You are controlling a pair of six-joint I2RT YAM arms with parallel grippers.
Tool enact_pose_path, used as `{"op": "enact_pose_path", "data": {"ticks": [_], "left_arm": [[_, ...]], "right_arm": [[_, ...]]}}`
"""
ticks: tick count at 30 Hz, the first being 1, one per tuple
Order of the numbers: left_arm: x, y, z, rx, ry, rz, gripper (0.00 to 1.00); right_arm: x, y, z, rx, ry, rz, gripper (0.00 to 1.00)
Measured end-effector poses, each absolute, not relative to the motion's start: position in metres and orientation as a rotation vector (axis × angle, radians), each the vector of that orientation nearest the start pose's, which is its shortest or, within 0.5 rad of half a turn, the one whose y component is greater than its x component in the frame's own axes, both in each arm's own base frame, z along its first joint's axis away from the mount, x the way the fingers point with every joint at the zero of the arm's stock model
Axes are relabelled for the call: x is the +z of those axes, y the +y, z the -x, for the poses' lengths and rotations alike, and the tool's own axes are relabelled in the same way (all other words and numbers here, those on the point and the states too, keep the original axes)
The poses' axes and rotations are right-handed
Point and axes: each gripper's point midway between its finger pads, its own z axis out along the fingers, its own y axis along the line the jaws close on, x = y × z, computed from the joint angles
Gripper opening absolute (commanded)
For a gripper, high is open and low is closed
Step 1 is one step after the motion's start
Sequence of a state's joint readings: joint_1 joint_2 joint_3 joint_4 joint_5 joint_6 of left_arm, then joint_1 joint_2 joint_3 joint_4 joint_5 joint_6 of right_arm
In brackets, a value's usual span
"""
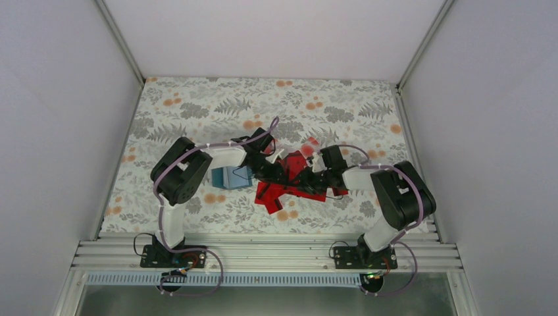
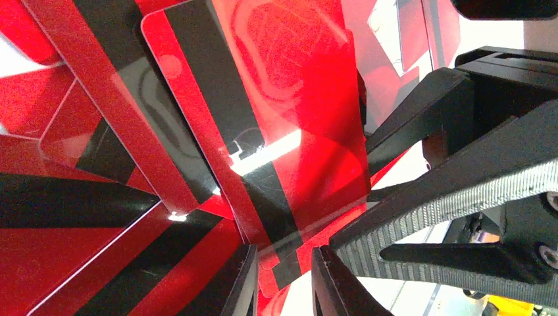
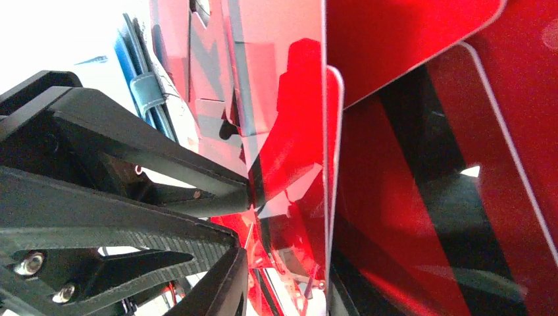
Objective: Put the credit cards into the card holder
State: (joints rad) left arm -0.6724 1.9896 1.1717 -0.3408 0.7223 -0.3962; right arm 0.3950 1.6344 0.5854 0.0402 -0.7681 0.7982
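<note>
The credit cards (image 1: 279,194) are glossy bright red, each crossed by 1 black stripe. The card holder (image 1: 230,176) is teal-blue. The bench (image 1: 197,105) shows a white print of grey fern leaves and orange blossoms. The left hand (image 2: 283,283) and right hand (image 3: 283,289) are black; the arms (image 1: 181,174) are black and white, with purple cables (image 1: 263,131).

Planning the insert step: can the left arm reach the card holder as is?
Likely yes: the card holder lies in the open just beside the left hand. That hand is not shut on a credit card, though.

Red black-striped credit cards (image 1: 278,195) heaped, overlapping; teal card holder (image 1: 230,176) beside, left.
</note>
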Motion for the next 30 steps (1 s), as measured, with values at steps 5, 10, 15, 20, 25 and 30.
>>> {"op": "enact_pose_path", "data": {"ticks": [5,10,15,20,25,30], "left_arm": [[0.032,-0.355,-0.248,-1.259,2.859,-0.655,0.23],[0.036,-0.359,-0.24,-1.302,2.872,-0.668,0.23],[0.044,-0.359,-0.247,-1.331,2.86,-0.63,0.29],[0.063,-0.35,-0.262,-1.31,2.823,-0.558,0.42],[0.091,-0.337,-0.273,-1.314,2.742,-0.504,0.46],[0.091,-0.332,-0.277,-1.322,2.721,-0.465,0.56]], "right_arm": [[0.025,0.23,-0.245,1.366,2.798,-0.246,0.14],[0.031,0.228,-0.246,1.351,2.79,-0.238,0.04],[0.044,0.228,-0.252,1.336,2.77,-0.202,0.04],[0.064,0.228,-0.257,1.346,2.725,-0.157,0.04],[0.084,0.223,-0.265,1.337,2.686,-0.133,0.04],[0.089,0.218,-0.267,1.334,2.682,-0.125,0.04]]}}
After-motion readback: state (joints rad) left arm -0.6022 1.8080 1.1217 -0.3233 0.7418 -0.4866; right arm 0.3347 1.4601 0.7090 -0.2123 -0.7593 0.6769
